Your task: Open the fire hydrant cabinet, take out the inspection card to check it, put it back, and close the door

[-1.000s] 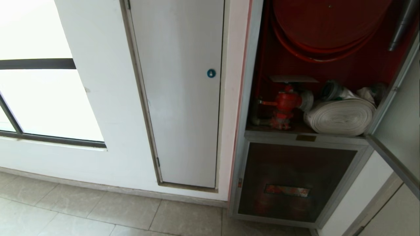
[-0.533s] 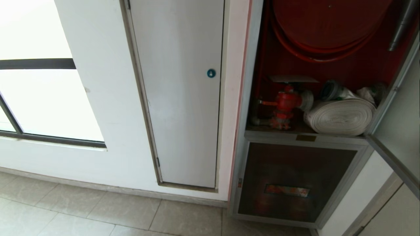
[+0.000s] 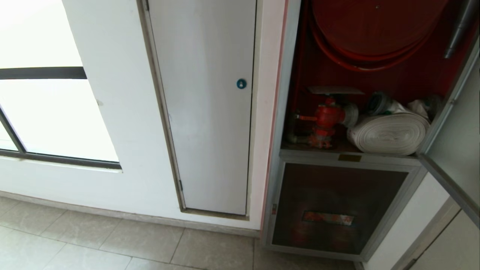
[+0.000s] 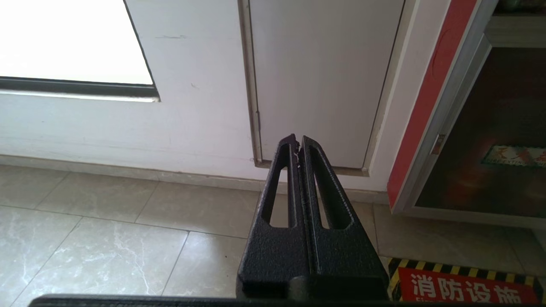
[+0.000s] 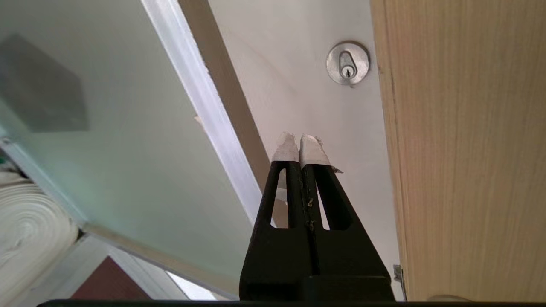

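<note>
Inside: 1 inspection card [image 3: 335, 90]; 1 door [image 3: 455, 150], perhaps ajar.

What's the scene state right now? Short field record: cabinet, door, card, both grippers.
cabinet: fire hydrant cabinet open, red valve and white rolled hose visible
door: door swung out on the right
card: inspection card lying flat above the valve
left gripper: left gripper shut, empty, low, aimed at the pale grey panel
right gripper: right gripper shut, empty, beside the door's outer frame edge
</note>
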Controlling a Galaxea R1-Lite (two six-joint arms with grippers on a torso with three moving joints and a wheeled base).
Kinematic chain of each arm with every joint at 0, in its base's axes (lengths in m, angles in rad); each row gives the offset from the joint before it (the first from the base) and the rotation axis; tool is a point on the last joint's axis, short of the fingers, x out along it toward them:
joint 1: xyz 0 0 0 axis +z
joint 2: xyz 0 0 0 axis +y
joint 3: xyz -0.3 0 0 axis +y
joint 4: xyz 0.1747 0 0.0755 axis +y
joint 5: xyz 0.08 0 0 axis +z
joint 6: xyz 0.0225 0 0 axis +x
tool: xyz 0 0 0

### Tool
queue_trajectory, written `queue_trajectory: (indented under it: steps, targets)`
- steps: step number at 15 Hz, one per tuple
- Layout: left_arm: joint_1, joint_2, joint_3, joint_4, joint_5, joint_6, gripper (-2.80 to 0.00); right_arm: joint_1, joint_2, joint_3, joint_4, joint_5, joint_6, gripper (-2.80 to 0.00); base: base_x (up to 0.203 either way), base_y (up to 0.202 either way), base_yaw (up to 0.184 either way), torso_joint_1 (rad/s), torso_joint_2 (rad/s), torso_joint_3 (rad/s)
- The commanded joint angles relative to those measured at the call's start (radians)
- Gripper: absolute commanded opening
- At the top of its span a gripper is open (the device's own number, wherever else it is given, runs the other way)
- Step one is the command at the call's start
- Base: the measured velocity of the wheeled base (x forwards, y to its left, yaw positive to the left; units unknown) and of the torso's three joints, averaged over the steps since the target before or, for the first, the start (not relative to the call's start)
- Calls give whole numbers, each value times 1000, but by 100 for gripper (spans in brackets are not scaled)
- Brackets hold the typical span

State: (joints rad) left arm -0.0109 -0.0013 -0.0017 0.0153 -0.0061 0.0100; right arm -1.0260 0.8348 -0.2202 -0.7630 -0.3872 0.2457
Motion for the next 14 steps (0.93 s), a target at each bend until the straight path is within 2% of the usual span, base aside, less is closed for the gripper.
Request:
queue_trajectory:
  steps: [1,4,8,14]
  targets:
    - [0,1,0,0,0,-1,-280,-25,69,5,-23,11,4,-280,0,0,0,0,0,0]
    - [0,1,0,0,0,1,-280,-64,136,-5,-95,30,28,-280,0,0,0,0,0,0]
    - [0,1,0,0,0,0,-280,-114,186,-41,-102,54,30,-280,0,0,0,0,0,0]
    - [0,1,0,0,0,1,-280,-189,288,-117,-97,136,55,-280,0,0,0,0,0,0]
